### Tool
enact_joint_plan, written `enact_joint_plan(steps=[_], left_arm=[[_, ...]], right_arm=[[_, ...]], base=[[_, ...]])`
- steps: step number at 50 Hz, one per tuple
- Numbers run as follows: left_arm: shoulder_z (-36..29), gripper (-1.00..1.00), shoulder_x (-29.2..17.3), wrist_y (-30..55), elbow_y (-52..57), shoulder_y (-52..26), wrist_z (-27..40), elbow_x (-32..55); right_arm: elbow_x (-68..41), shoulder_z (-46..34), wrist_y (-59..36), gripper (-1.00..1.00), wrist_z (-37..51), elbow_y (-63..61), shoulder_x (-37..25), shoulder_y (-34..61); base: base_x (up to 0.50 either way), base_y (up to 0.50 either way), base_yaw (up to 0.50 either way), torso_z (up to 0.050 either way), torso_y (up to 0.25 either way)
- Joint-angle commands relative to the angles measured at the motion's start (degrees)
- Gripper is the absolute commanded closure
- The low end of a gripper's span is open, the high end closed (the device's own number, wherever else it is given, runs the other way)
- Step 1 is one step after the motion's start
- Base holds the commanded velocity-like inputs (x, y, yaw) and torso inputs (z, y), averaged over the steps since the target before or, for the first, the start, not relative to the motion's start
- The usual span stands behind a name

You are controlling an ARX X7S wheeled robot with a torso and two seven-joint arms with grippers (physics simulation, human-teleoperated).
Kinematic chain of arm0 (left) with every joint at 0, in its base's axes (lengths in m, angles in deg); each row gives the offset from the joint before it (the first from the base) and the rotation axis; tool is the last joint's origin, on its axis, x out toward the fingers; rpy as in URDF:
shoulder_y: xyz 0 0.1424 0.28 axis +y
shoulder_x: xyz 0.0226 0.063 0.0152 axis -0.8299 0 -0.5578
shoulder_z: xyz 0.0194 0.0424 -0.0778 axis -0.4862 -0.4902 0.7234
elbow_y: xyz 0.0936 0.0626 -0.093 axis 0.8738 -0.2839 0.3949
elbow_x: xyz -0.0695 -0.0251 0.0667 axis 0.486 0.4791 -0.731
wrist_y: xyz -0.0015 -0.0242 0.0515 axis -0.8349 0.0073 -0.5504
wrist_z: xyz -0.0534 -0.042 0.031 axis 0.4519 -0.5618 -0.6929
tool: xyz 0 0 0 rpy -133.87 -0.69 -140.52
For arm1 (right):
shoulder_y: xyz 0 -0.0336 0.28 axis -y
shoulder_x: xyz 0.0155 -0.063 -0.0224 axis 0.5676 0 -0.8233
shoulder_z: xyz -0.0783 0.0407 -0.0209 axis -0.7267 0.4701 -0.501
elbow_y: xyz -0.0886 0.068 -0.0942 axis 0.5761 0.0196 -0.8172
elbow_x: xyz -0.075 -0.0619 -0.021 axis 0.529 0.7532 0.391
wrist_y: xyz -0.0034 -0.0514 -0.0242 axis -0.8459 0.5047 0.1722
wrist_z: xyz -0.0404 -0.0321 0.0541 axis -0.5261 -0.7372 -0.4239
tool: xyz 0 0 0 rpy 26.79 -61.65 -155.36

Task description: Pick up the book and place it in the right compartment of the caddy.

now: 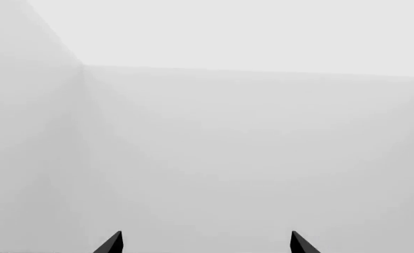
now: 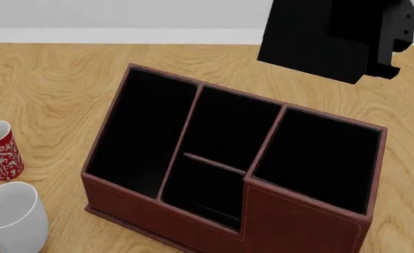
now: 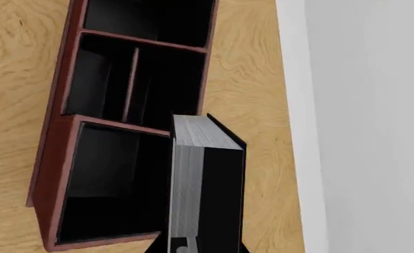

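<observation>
1. White mug (image 2: 13, 221), plain, at the near left edge of the head view; stands on the wooden table (image 2: 52, 89), clear of the caddy.
2. Red patterned mug (image 2: 1, 150), just behind the white one; also clear of the caddy.
3. Caddy (image 2: 291, 226), reddish-brown, black inside, four sections, stepped front wall. Stands empty on the table.
4. Right compartment (image 2: 319, 158), the end section behind the taller front wall. Empty, mouth open upward.
5. Book (image 3: 217, 195), black hardcover, white page edges showing. Held aloft beyond and above the caddy's right end, not yet inside; in the right wrist view it hangs over the compartment's far edge.
   - Handling, as judged: rigid boards, fairly heavy, smooth covers that may slide. Best pinched across the covers near one end, so the free end enters the compartment first.
6. Right gripper (image 3: 196, 246), closed across the book's near end; only its tips show.
7. Left gripper (image 1: 205, 243), jaws spread wide, holding nothing, pointed at a blank pale wall (image 1: 249, 147).
</observation>
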Motion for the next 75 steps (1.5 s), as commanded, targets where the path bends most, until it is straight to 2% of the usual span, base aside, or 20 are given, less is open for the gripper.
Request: enact_joint_plan(steps=[1,38,75], left_arm=[[-0.46,-1.0,0.48,-1.05,-0.86,0.55,-0.73,-0.78],[-2.24,-1.0,0.65,0.54,-1.7,-2.09,-0.73,0.23],[-2.76,-1.0,0.35,-0.09,-2.42,-0.89,-0.54,-0.57]], right_arm=[[1.49,-1.84,-2.49,1.0,0.28,-7.87,-4.91,-1.67],[-1.36,-2.56,-4.83,1.0,5.73,-15.66,-9.41,-12.01],[-1.6,-3.83,-1.14,1.0,10.15,-13.34,-8.32,-18.83]], base=[[0.0,0.0,0.0,0.0,0.0],[0.0,0.0,0.0,0.0,0.001],[0.0,0.0,0.0,0.0,0.001]])
